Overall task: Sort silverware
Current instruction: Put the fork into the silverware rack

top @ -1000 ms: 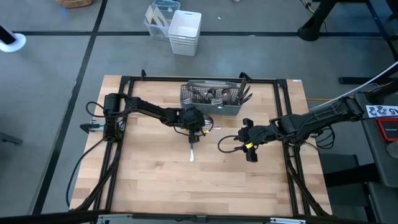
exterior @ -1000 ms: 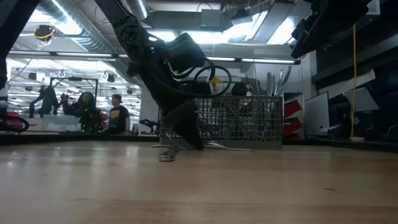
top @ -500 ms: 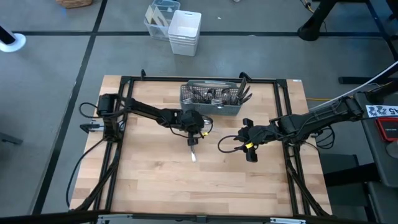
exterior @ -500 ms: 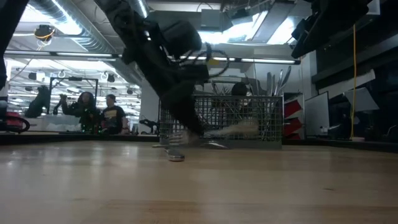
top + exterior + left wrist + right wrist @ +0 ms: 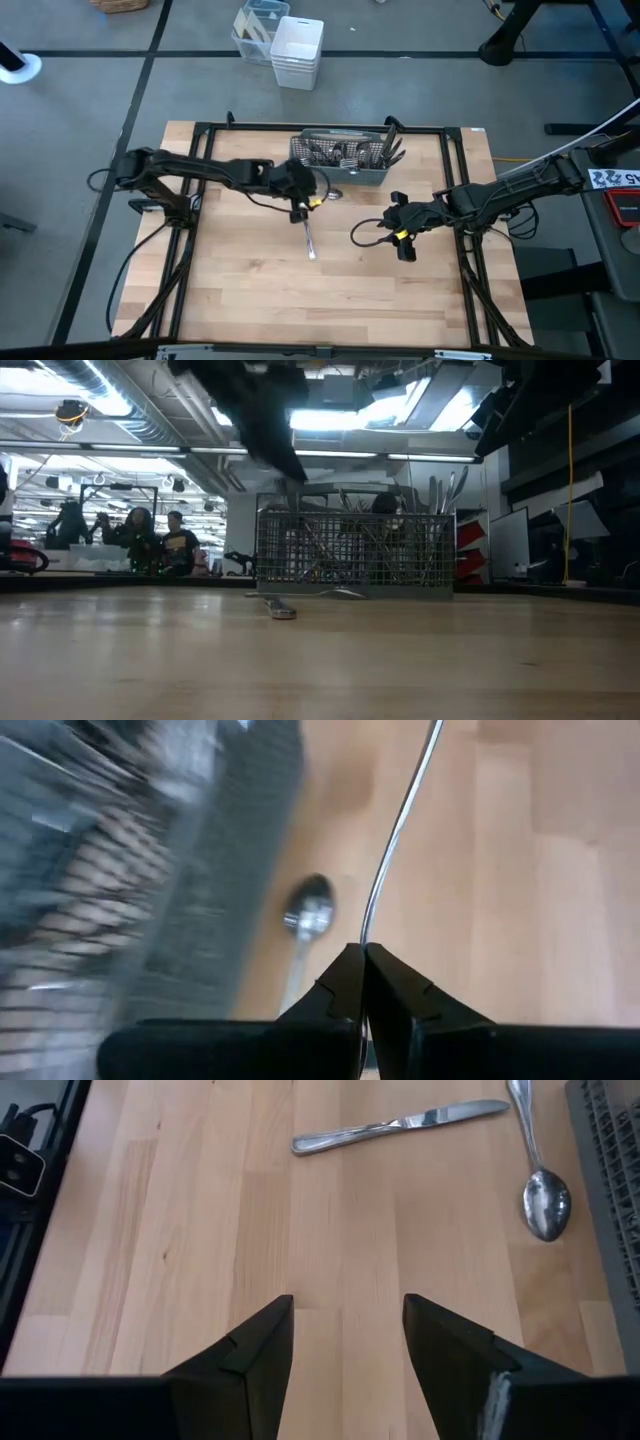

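My left gripper [image 5: 365,952] is raised above the table in front of the grey mesh caddy [image 5: 340,158] and is shut on a slim, shiny piece of silverware [image 5: 395,840]. Whether that piece is a fork, spoon or knife does not show. A knife [image 5: 400,1125] lies flat on the wood below and nearer [image 5: 308,240]. A spoon [image 5: 310,912] lies beside the caddy's near wall, its bowl [image 5: 545,1200] toward the right. More silverware stands in the caddy [image 5: 355,550]. My right gripper [image 5: 345,1340] hangs open to the right [image 5: 398,226], over bare wood. My left gripper pinches one end of the slim piece [image 5: 368,932] between its two fingertips. The fingers slant down from the table's left. The piece runs on ahead along them and shows only its thin edge. Its other end leaves the picture, so whether it is clear of the table cannot be told.
The black frame rails [image 5: 200,130] run around the tabletop. White and clear bins [image 5: 297,50] stand on the floor beyond the far edge. People show in the room behind [image 5: 150,540]. Bare wood [image 5: 330,300] fills the near half.
My left gripper has risen from the tabletop to well above the caddy's rim and drawn back a little toward the left edge, taking the slim piece up with it. Before that, the near end of the knife on the table slid slightly to the right.
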Robot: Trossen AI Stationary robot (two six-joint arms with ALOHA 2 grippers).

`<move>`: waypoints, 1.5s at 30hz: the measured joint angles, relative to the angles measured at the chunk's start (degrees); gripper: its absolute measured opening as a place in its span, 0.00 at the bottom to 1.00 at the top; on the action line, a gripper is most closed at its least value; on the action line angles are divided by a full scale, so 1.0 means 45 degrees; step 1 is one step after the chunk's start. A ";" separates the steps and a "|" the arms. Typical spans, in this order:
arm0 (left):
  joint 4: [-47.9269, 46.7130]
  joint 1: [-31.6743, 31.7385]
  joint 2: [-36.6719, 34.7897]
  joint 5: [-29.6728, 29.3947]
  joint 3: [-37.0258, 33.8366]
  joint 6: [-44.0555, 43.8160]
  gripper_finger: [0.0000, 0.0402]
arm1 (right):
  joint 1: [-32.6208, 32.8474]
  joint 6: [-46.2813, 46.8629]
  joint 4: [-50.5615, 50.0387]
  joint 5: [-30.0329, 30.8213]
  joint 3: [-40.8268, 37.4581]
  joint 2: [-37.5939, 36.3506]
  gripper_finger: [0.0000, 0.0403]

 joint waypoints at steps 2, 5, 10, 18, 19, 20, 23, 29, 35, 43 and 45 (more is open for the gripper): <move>-0.0780 -0.0088 -0.0432 -0.0657 0.0528 0.0336 0.00 | 0.0000 0.0000 -0.0006 0.0000 0.0000 0.0000 0.48; -0.1898 -0.0114 -0.0782 -0.1942 0.1457 0.1084 0.00 | 0.0000 -0.0003 0.0016 0.0000 0.0000 0.0000 0.48; -0.3014 -0.0100 -0.0880 -0.4611 0.2889 0.3033 0.00 | 0.0000 -0.0003 -0.0001 0.0000 0.0000 0.0000 0.48; -0.3252 -0.0102 -0.0790 -0.8586 0.3114 0.7569 0.00 | 0.0000 0.0000 0.0028 0.0000 0.0000 0.0000 0.48; -0.3311 -0.0087 -0.0724 -0.8900 0.3095 0.8066 0.01 | 0.0000 0.0000 0.0023 0.0000 0.0000 0.0000 0.48; -0.3278 -0.0066 -0.0649 -0.9130 0.3085 0.8588 0.01 | 0.0000 -0.0004 0.0029 0.0000 0.0000 0.0000 0.48; -0.3318 -0.0056 -0.0319 -0.9631 0.3031 0.9786 0.00 | 0.0000 0.0000 0.0036 0.0000 0.0000 -0.0004 0.48; -0.3268 -0.0066 0.1007 -1.0749 0.3026 1.2420 0.01 | 0.0000 -0.0004 0.0039 0.0000 0.0005 -0.0005 0.48; -0.3185 0.0098 0.2427 -1.2136 0.3017 1.4773 0.01 | 0.0000 -0.0001 0.0045 0.0000 0.0005 -0.0005 0.48; -0.3084 0.0221 0.3687 -1.2411 0.3022 1.6734 0.01 | 0.0000 -0.0002 0.0043 0.0000 0.0005 -0.0005 0.48; -0.2943 0.0197 0.3926 -1.2421 0.3022 1.7095 0.01 | 0.0000 -0.0003 0.0040 0.0000 0.0005 -0.0005 0.48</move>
